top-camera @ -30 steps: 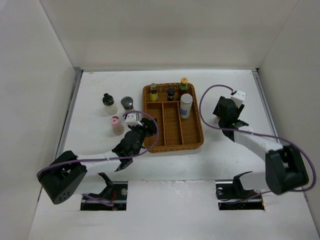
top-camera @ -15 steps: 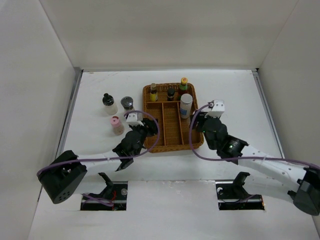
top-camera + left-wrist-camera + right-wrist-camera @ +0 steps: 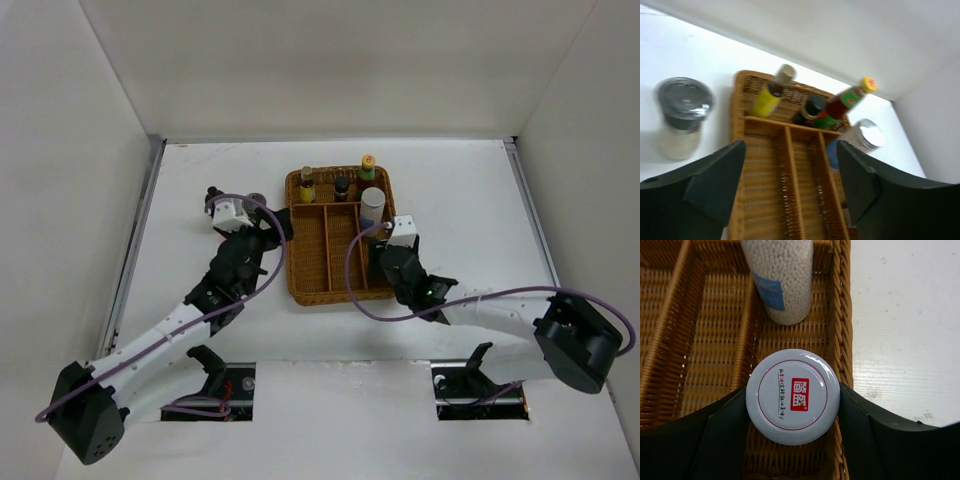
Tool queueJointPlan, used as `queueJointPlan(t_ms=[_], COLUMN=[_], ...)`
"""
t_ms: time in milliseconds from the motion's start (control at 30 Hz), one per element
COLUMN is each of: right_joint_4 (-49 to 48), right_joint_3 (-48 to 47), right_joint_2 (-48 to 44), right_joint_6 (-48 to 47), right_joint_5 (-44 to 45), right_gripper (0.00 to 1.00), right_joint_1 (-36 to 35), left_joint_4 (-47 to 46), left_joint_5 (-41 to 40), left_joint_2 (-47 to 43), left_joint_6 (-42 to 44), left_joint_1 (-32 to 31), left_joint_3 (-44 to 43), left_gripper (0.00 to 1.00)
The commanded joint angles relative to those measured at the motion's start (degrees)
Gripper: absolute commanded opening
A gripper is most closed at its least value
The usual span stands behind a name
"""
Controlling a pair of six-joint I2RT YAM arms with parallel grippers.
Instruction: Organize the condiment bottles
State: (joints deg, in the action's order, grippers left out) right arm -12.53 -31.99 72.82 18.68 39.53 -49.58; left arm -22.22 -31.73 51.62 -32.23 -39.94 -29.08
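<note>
counter (image 3: 470, 190): matte white, white walls (image 3: 330, 70)
tray (image 3: 318, 297): brown woven wicker, divided
right claw (image 3: 792, 402): gripping round glossy white-lidded jar (image 3: 792, 385), probably over tray's right slot
left claw (image 3: 790, 195): open, empty, by tray's left rim

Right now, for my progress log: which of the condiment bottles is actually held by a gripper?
The white-lidded jar with the red logo: the right gripper clamps it over the wicker tray's right compartment. The others stand free.
</note>
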Motion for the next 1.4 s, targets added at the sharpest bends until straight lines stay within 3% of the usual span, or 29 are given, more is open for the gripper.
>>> queueJointPlan(t_ms=[0, 200, 367, 700, 800, 900, 1000, 1200, 1367], right_joint_4=[-11.11, -10.76, -11.28, -15.33, -15.41, -15.68, -15.94, -18.31, -19.10], right_joint_3=[-0.88, -1.24, 0.08, 4.04, 4.56, 4.83, 5.53, 7.55, 9.05], right_joint_2=[1.27, 2.25, -3.98, -8.92, -9.80, -10.76, -12.17, -15.16, -17.53], right_joint_6=[-1.19, -1.01, -1.54, -0.84, -0.75, -0.75, -0.75, -0.49, 0.22], right_joint_5=[1.43, 0.64, 0.46, -2.35, -2.00, -1.82, -0.86, 0.72, 2.04], right_gripper=[0.57, 0.79, 0.99, 1.00, 1.00, 1.00, 1.00, 1.00, 1.00], right_joint_1=[-0.91, -0.91, -1.00, -2.58, -3.28, -3.46, -3.63, -3.63, -3.37], left_joint_4=[14.20, 23.88, 26.96, 24.24, 23.36, 23.10, 24.06, 32.67, 26.64], left_joint_5=[-2.81, -6.68, -7.82, -4.84, -3.87, -4.13, -4.31, -10.01, -10.56], left_joint_2=[-2.74, -3.28, -2.48, 8.32, 9.73, 10.52, 7.55, 0.86, 7.25], left_joint_6=[-1.70, -1.70, -1.70, -0.99, -1.26, -1.26, -1.17, -0.73, -0.47], left_joint_1=[3.68, 10.45, 12.48, 19.42, 19.77, 19.51, 16.89, 2.13, -7.28], left_joint_3=[-2.56, -2.47, -2.39, -3.70, -3.88, -4.23, -4.93, -14.76, -19.87], left_gripper=[0.76, 0.80, 0.80, 0.76, 0.64, 0.41, 0.27, 0.26, 0.27])
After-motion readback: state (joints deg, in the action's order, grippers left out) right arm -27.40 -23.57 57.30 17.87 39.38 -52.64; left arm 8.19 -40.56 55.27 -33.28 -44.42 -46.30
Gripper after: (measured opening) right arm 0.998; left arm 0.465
